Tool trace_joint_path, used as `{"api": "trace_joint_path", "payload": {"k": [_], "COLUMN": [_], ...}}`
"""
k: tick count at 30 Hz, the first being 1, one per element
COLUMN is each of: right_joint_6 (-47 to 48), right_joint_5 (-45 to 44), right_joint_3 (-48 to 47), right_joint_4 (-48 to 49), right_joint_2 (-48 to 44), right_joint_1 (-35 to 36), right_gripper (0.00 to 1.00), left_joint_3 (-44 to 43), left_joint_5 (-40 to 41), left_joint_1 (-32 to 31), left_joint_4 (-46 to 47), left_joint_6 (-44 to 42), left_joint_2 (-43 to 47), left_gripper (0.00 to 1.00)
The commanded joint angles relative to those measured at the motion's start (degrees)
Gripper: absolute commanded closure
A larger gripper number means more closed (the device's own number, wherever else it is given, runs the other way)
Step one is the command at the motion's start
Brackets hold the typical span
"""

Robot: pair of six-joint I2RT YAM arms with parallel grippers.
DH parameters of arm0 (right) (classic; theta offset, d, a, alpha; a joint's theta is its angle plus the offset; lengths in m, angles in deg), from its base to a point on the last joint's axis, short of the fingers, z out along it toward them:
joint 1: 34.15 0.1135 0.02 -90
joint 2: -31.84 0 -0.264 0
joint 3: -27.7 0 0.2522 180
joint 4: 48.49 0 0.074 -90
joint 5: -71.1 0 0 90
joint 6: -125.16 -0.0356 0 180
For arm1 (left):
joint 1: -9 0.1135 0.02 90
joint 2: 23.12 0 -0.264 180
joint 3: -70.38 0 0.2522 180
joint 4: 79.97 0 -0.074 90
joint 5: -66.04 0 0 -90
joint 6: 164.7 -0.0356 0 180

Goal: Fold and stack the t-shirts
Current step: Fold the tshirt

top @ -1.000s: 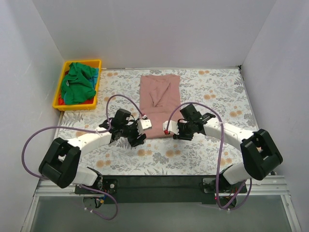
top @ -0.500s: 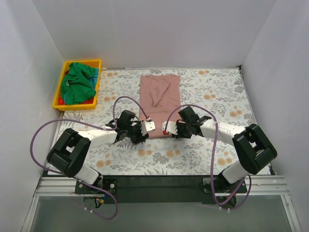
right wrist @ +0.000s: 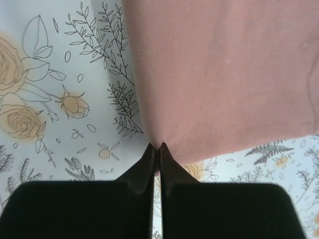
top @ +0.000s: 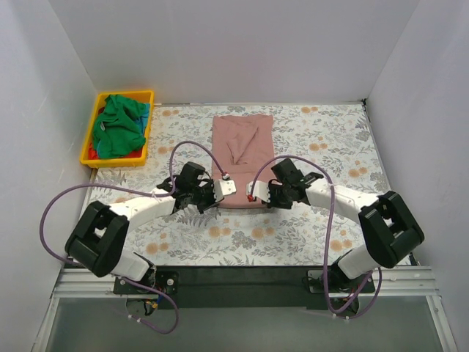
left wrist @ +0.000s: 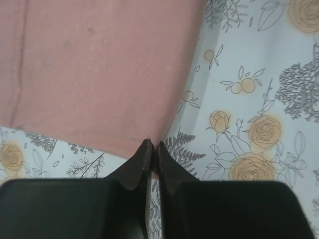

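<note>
Floral cover [top: 293,229]; wrist views alone: left pincer [left wrist: 151,145], right pincer [right wrist: 156,147] clamped on pink t-shirt [left wrist: 99,64] corners.

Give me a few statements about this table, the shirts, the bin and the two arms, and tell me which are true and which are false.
1. The pink shirt lies in the yellow bin. False: it lies on the flowered table cover.
2. The left fingers and the right fingers are each closed on a near corner of the pink shirt. True.
3. A green shirt lies on top in the bin. True.
4. The bin stands at the table's far right corner. False: it is at the far left.
</note>
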Motion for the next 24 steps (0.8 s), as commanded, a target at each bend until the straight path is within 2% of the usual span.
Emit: {"api": "trace_joint_path", "payload": {"k": [1,7,13,17,21,24], "right_joint_6": [-2.1,-2.9,-3.8,-5.2,-7.6,-6.9], "right_joint_5": [2.1,4.5,7.8,10.2,12.5,9.1], "right_joint_3": [-5.8,-9.9,-10.9,-9.8,-11.3,-12.8], "right_joint_4": [-9.2,-18.5,-29.0,-35.4,-39.7,-39.0], "right_joint_2": [-5.2,-11.3,-17.6,-23.3,-26.8,-24.4], "right_joint_1": [-0.4,-0.2,1.1,6.3,11.0,10.8], "right_gripper": [0.99,0.99,0.99,0.99,0.99,0.99], "left_joint_3": [-4.2,-8.9,-11.3,-11.4,-14.2,-15.2], "left_joint_5": [-3.6,-6.2,-13.4,-16.5,-21.0,-19.9], "left_joint_1": [-0.2,-0.2,-1.3,-4.2,-5.5,-5.4], "left_joint_4": [-9.2,-21.9,-36.0,-44.7,-56.0,-55.3], "left_joint_6": [0.3,-2.2,-1.8,-3.1,-3.3,-0.2], "left_joint_2": [6.3,11.2,18.1,23.2,23.3,23.0], "left_gripper": [1.0,1.0,1.0,1.0,1.0,1.0]}}
